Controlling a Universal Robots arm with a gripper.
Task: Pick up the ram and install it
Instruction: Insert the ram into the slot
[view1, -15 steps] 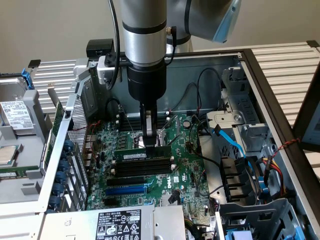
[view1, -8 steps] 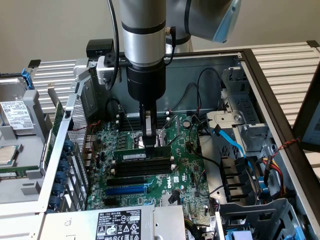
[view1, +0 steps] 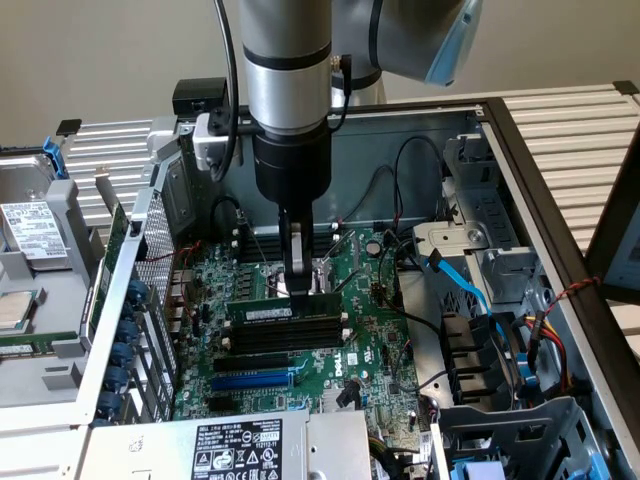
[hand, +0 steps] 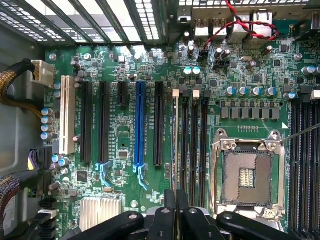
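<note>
Seating the ram (view1: 262, 312) is the step in hand, as I judge it. The stick is held on edge just above the memory slot of its bank farthest from the processor socket (hand: 247, 175), w/ the empty black slots (view1: 285, 340) just beside it. My tool (view1: 298, 288) hangs straight down over the main board (view1: 375, 335), fingers drawn together, tips at the stick's top edge near its middle (a sliver of board is pinched btwn them). In the wrist view the tool (hand: 175, 212) lines up w/ the ram (hand: 175, 135), seen edge-on as a thin pale line. Pick-up looks done and the install is still to come. The white end clips (view1: 346, 315) can't have latched yet. What the move calls for, imo: an even, straight-down push, no tilt, so both ends go home together.
</note>
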